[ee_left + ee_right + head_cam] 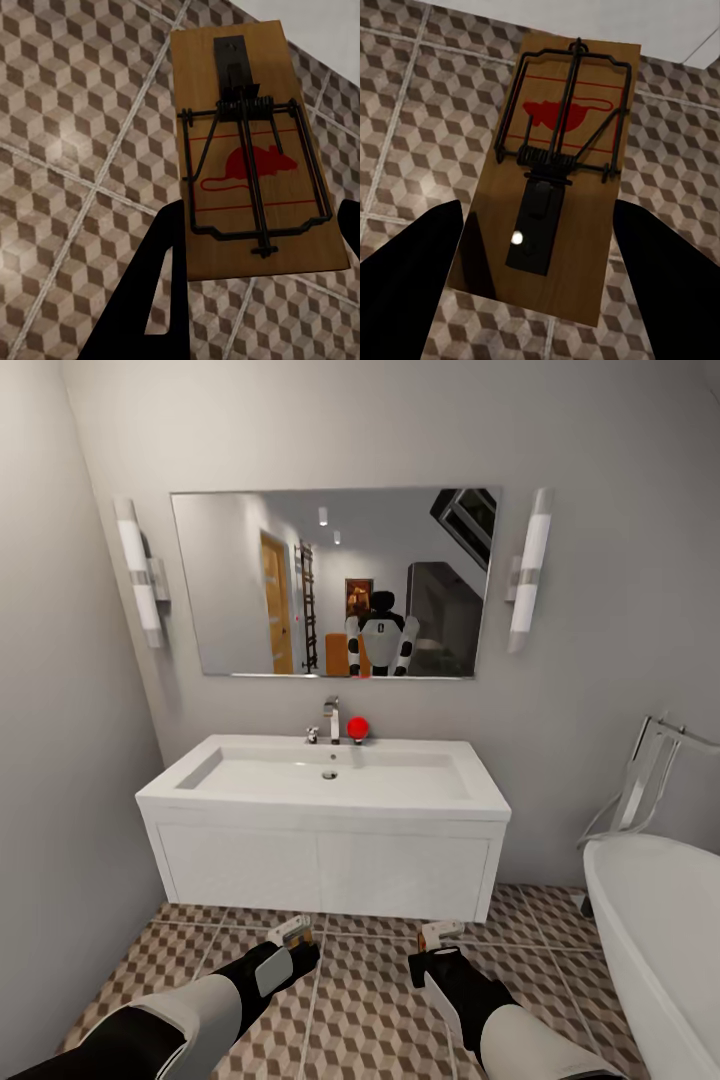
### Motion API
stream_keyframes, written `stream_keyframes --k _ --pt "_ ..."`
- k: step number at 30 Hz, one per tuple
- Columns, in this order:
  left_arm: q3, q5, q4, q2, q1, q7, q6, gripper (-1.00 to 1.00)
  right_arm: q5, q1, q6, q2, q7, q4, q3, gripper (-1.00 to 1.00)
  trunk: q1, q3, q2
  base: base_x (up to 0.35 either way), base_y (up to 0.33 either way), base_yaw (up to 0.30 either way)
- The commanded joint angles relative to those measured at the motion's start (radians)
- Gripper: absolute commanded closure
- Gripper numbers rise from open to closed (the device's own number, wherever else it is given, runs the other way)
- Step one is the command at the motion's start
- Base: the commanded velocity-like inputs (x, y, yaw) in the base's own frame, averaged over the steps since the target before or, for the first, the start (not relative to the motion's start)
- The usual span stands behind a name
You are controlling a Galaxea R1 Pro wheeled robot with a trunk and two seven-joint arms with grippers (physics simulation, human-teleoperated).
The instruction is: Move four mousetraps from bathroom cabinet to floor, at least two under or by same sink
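Two mousetraps are carried, one in each pincer, above the bathroom floor [350, 1010] in front of the sink [330, 775].

Head view: the left pincer [292, 938] and the right pincer [438, 940] reach forward side by side, each with a tan board at its tip. Both hang over the tiles just short of the white vanity front, the left one toward the sink's middle and the right one toward its right end. The white bathtub [650, 930] stands at the right.

Left wrist view: the left mousetrap [255, 157] is clamped at its near end between the dark fingers [161, 285]. Its long axis runs straight out from the pincer, wire side facing the camera, with patterned tiles behind it.

Right wrist view: the right mousetrap [559, 169] is gripped across its width by both fingers [412, 270], long axis pointing toward the vanity's base. Judged from this, either arm need only lower straight down to set its trap beside the sink.
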Motion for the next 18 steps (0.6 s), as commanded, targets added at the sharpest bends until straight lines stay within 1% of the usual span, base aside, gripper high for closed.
stream_keyframes --k 1,18 --pt "-0.008 0.007 -0.001 0.000 -0.001 0.005 0.004 1.00 0.008 0.000 0.009 0.000 -0.003 -0.002 0.005 1.00 0.004 -0.004 -0.008 0.000 0.000 0.000" --pt "-0.008 0.007 0.000 0.000 -0.001 0.006 0.004 1.00 0.004 0.000 0.008 0.000 -0.003 -0.002 0.004 1.00 0.069 -0.058 -0.127 0.000 0.000 0.000"
